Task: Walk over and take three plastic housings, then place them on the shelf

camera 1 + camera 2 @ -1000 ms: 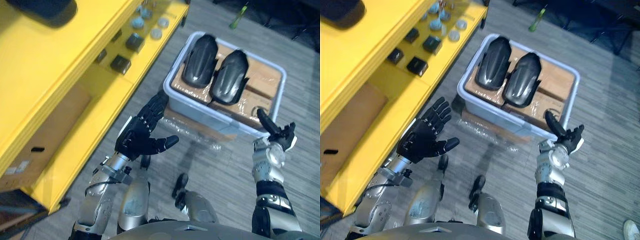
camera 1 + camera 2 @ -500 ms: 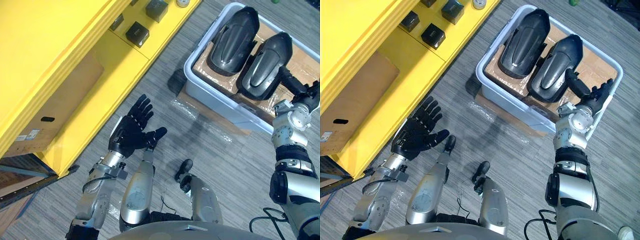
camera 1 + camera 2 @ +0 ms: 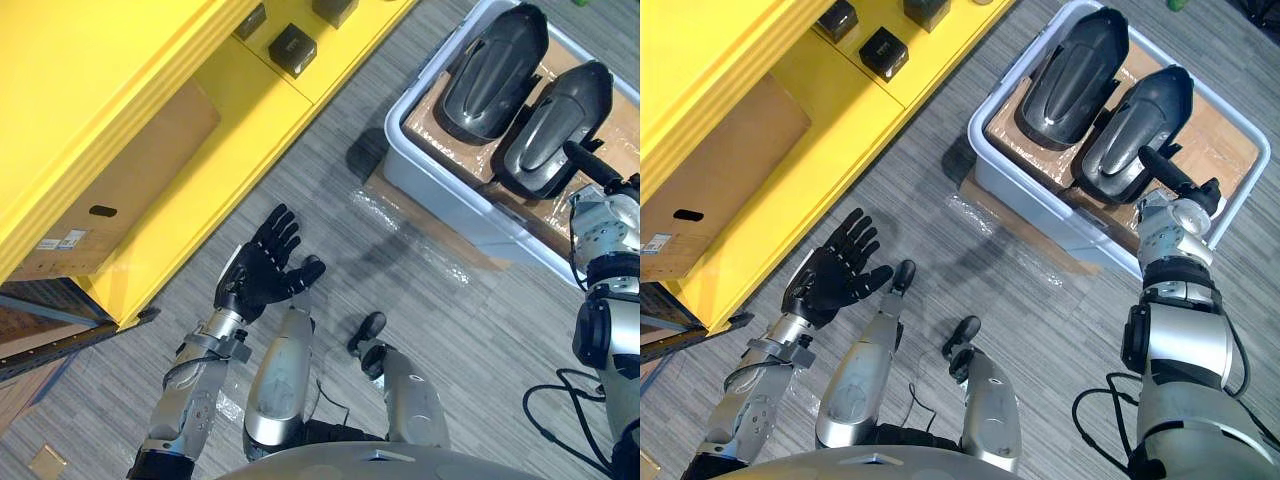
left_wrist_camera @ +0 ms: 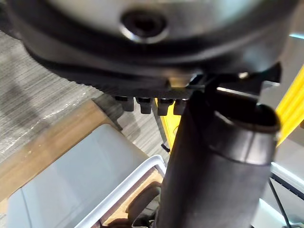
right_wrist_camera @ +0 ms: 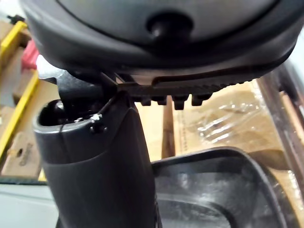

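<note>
Far left, the yellow shelf (image 3: 120,90): goal for the parts. Small black boxes (image 3: 292,45) sit on its lower deck, a cardboard box (image 3: 130,170) beneath.

Left hand (image 3: 258,275) hangs over bare floor (image 3: 430,330) between shelf and bin, fingers spread, palm up, holding nothing. Judged idle, kept clear of the reach.

Right of centre, grey bin (image 3: 440,190) on the floor. Two plastic housings lie side by side in it on brown wrapped packing (image 3: 1215,140), domed side up: left housing (image 3: 495,72), right housing (image 3: 558,115). Neither lifted yet. Only two counted; task wants three.

Right hand (image 3: 1188,188) is over the packing in the bin, just beside the near end of the right housing, thumb out. Fingers look straight, grasping nothing, though the head views show them poorly.

Right wrist view adds what the head views lack: the housing's rim (image 5: 213,190) directly below the thumb, no contact visible. Left wrist view gives the bin wall (image 4: 85,166) side-on.
</note>
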You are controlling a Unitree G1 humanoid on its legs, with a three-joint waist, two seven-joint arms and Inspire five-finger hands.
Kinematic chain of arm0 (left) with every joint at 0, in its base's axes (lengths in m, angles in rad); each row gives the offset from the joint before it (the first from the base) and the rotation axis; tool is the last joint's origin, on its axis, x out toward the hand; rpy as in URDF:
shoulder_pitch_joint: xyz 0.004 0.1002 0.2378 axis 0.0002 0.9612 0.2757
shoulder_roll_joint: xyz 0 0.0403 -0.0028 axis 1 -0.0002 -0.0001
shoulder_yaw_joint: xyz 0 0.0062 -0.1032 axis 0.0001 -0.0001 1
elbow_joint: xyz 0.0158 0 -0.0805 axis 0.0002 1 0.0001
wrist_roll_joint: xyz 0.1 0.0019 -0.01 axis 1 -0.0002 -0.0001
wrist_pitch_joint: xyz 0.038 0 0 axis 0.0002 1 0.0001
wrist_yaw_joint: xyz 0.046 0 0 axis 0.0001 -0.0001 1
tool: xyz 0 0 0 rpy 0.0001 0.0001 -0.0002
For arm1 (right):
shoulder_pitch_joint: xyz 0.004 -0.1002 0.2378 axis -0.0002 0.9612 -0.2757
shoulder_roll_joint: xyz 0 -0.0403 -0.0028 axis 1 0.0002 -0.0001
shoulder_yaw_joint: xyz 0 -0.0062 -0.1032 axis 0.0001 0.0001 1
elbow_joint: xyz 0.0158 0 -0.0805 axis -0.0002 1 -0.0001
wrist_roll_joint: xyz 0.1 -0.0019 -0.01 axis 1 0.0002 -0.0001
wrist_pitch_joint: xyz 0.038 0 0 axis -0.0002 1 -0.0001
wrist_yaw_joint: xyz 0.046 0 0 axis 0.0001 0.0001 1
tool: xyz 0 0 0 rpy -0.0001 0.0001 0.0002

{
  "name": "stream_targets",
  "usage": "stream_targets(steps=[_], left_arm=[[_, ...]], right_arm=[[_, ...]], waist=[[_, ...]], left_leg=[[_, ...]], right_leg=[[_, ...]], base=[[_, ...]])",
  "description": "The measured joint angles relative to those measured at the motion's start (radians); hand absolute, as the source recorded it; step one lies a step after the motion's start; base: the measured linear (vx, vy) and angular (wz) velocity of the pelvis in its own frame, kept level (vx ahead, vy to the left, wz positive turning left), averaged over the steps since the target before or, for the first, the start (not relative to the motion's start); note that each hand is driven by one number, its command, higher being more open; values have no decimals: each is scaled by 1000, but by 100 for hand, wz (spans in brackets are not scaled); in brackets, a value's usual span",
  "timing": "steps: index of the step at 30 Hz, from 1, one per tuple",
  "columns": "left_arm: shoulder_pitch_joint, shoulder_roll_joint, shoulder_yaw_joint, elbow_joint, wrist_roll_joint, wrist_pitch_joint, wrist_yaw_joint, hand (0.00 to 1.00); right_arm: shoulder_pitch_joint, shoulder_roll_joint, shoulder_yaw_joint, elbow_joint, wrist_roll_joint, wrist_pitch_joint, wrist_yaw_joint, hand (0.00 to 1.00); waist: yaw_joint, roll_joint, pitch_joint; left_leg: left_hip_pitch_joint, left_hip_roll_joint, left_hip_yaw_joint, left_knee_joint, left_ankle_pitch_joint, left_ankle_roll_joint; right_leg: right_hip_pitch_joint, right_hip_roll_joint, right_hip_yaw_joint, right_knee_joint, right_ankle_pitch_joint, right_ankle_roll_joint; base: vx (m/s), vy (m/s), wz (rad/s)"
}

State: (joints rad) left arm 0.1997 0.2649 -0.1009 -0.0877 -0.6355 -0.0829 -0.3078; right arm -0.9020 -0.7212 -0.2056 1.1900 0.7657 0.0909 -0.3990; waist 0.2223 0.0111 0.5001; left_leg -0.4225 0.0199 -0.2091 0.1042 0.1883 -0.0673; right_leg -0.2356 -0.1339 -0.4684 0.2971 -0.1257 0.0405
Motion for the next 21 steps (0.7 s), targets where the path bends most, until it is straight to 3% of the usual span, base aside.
stream_targets(steps=[12,21], left_arm=[[-7,21,15,50,-32,0,16,100],[-14,35,45,50,-69,-1,18,100]], right_arm=[[-19,-73,-26,73,67,106,52,100],[-14,-89,-86,72,84,169,72,100]], waist=[[36,6,4],[51,-13,14]], left_leg=[[-79,8,-33,112,-55,-10],[-123,14,-40,185,-93,-14]], right_leg=[[-13,27,-26,-2,-6,-10],[-20,42,-31,-2,-7,-11]], base=[[7,-36,4],[8,0,-1]])
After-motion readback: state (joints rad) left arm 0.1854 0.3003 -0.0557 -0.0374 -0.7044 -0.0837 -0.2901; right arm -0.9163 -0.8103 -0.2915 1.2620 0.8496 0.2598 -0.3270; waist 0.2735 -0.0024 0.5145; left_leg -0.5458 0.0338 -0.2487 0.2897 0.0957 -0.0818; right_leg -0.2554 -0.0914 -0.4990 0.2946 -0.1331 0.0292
